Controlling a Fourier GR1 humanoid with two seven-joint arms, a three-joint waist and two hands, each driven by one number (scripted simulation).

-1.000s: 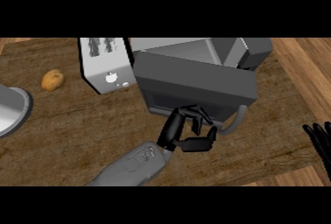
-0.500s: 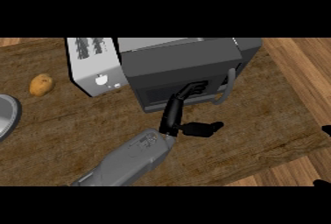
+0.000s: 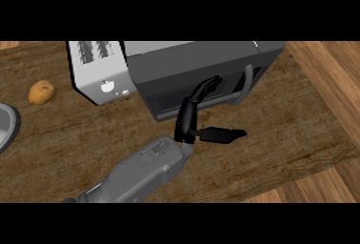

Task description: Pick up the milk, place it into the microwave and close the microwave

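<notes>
Grey microwave, one toaster, one potato; left hand open, fingers straight on microwave door.

Toaster tight against microwave

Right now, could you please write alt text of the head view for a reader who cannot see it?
The robot's left hand presses straight fingers against the front door of a dark grey microwave on a wooden counter. A silver toaster stands left of the microwave, with a potato farther left. No milk carton is visible.
</notes>
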